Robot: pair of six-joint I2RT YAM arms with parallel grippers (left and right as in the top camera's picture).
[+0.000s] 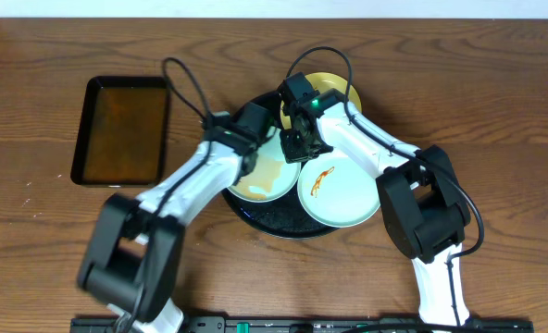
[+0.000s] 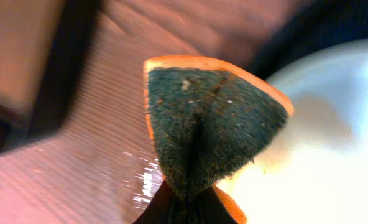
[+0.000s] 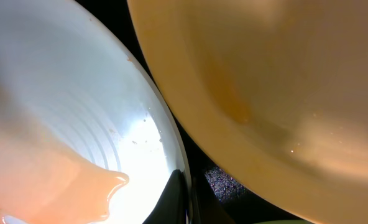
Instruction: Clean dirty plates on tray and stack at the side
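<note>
Sponge: green scouring face close up, orange backing at its edges, pinched into a crease.
Left pincer: clenched on the sponge's lower end, beside a pale plate's edge.
Right pincer: squeezed tight on the left mint plate's rim.
Left mint plate: on the round tray, holding a pale brown pool.
Right mint plate: just beside it, orange smear near centre.
Round tray: black, under both mint plates.
Yellow plate: at the tray's far edge, partly behind the right arm.
Rectangular tray: brownish liquid, well left.
Desk: brown wood grain.
</note>
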